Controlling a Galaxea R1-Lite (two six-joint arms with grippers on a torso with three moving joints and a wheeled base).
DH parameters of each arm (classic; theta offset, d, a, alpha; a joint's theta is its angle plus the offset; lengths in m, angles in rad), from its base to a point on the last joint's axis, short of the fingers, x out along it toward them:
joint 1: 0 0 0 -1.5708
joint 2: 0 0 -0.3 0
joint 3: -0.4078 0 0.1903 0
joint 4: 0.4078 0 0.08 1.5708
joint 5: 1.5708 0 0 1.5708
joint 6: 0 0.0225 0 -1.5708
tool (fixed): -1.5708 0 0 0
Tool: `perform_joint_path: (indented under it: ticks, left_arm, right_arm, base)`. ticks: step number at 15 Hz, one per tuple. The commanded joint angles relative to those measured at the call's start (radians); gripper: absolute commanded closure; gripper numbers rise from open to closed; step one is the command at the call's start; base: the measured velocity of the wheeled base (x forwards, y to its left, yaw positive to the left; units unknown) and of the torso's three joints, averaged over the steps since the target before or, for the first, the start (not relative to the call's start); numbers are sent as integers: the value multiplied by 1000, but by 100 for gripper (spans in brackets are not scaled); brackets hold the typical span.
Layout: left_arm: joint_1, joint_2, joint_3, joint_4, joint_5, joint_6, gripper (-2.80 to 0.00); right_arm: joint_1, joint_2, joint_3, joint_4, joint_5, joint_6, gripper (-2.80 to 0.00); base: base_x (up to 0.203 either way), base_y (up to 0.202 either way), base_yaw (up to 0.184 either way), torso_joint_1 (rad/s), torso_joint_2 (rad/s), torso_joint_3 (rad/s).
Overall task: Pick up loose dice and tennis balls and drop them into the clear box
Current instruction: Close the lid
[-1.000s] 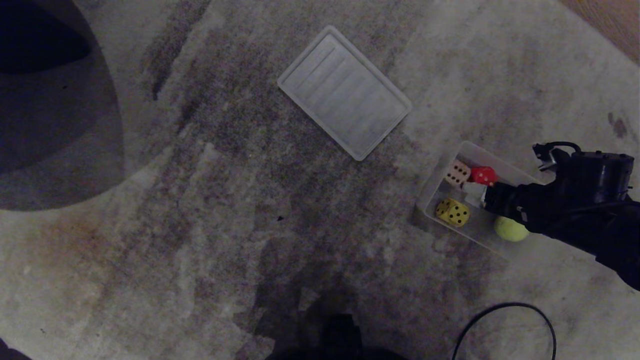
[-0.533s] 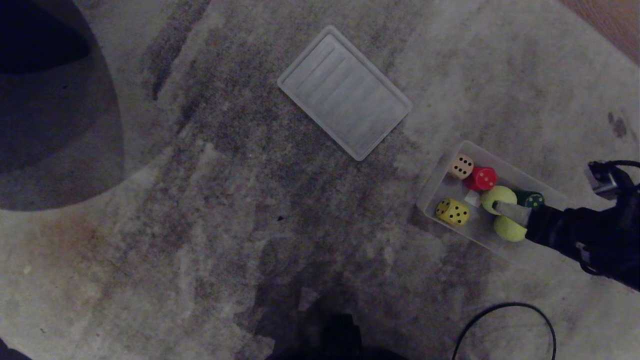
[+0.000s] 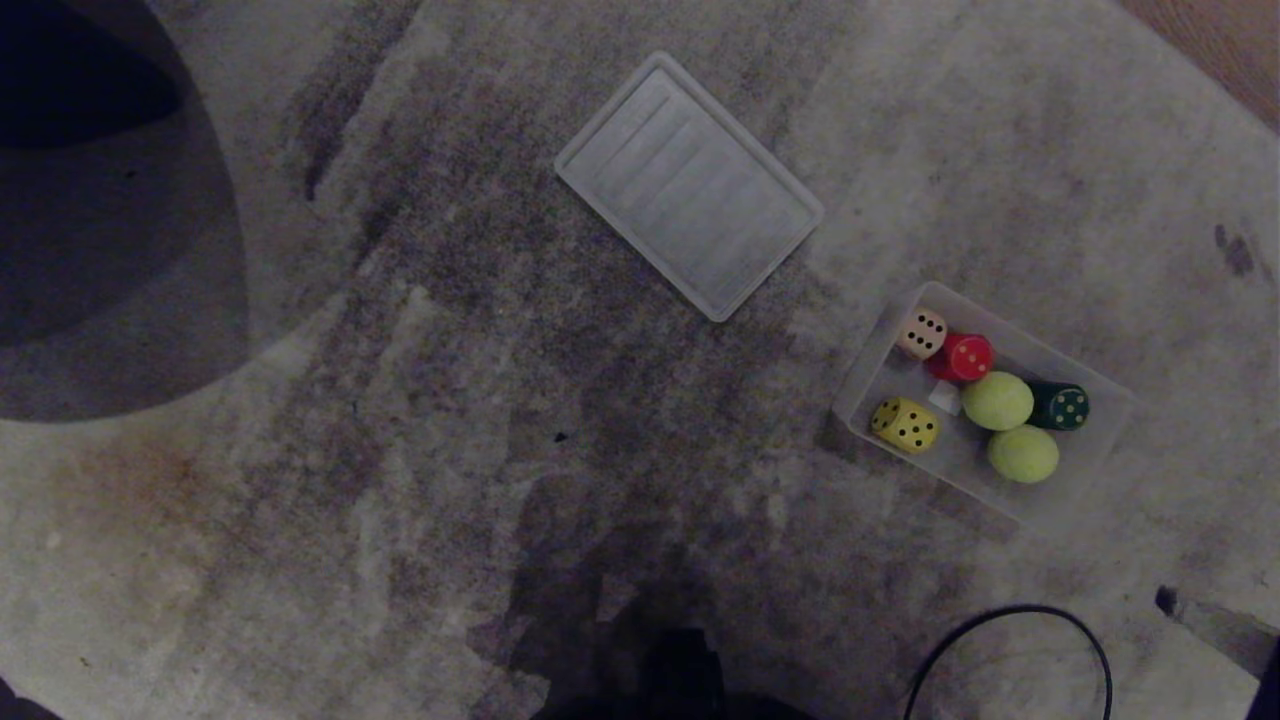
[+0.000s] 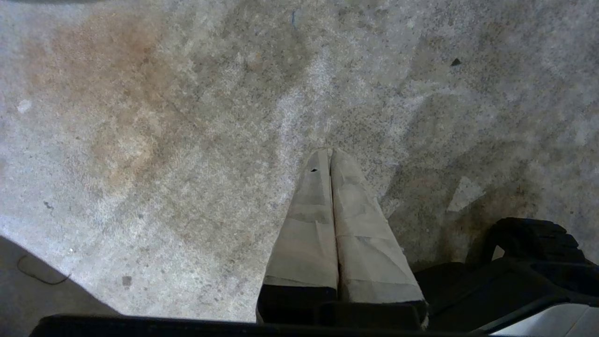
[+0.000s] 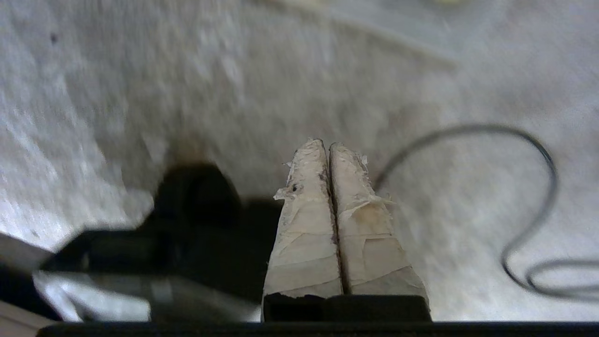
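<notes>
The clear box point(image 3: 1105, 425) sits on the stained carpet point(image 3: 420, 420) toward the robot's right, its long axis running diagonally, and everything the task names appears to be inside it: the cream die point(image 3: 922, 333) and red die point(image 3: 967, 357) touching in the far corner, the yellow die point(image 3: 906, 424) alone against the near-left wall, and 2 tennis balls point(image 3: 997, 400) side by side in the middle, with a dark green die point(image 3: 1059, 406) pressed against the upper ball. No loose die or ball shows on the carpet, so the collecting looks finished. The ribbed lid point(image 3: 688, 186) lies flat and well apart from the box, up and to the left of it. Only the tip of the right gripper is in the head view, at the bottom-right corner. In its wrist view the right gripper point(image 5: 326, 150) has its 2 taped fingers point(image 5: 304, 224) pressed flat together with nothing between them, hanging over bare carpet near a looping black cable point(image 5: 538, 154). The left gripper point(image 4: 330, 157) is likewise closed tight and empty above the carpet. The box lies on the right arm's side, so if anything more is wanted there, that arm is the nearer.
</notes>
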Motion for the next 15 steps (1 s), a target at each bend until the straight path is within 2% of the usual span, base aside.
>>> perform_joint_path:
  ticks: [1,4,7,8,10,11,15]
  left_arm:
    - [0,1,2,0,0,-1,0]
    - [0,1,2,0,0,-1,0]
    - [0,1,2,0,2,-1,0]
    - [0,1,2,0,0,-1,0]
    - [0,1,2,0,2,-1,0]
    - [0,1,2,0,2,-1,0]
    - [0,1,2,0,0,-1,0]
  right_arm:
    - [-30,-360,8,278,1,-14,0]
    - [-58,-595,14,501,0,-48,0]
    - [-68,-776,20,551,-3,-65,0]
    - [-69,-793,38,520,-28,-69,0]
    - [-70,-788,125,355,-85,-82,0]
    - [-70,-786,142,314,-91,-124,0]
    - [-70,-786,148,309,-98,-133,0]
  base:
    - [0,0,0,0,0,0]
    - [0,0,0,0,0,0]
    - [0,0,0,0,0,0]
    - [0,0,0,0,0,0]
    - [0,0,0,0,0,0]
    - [0,0,0,0,0,0]
    - [0,0,0,0,0,0]
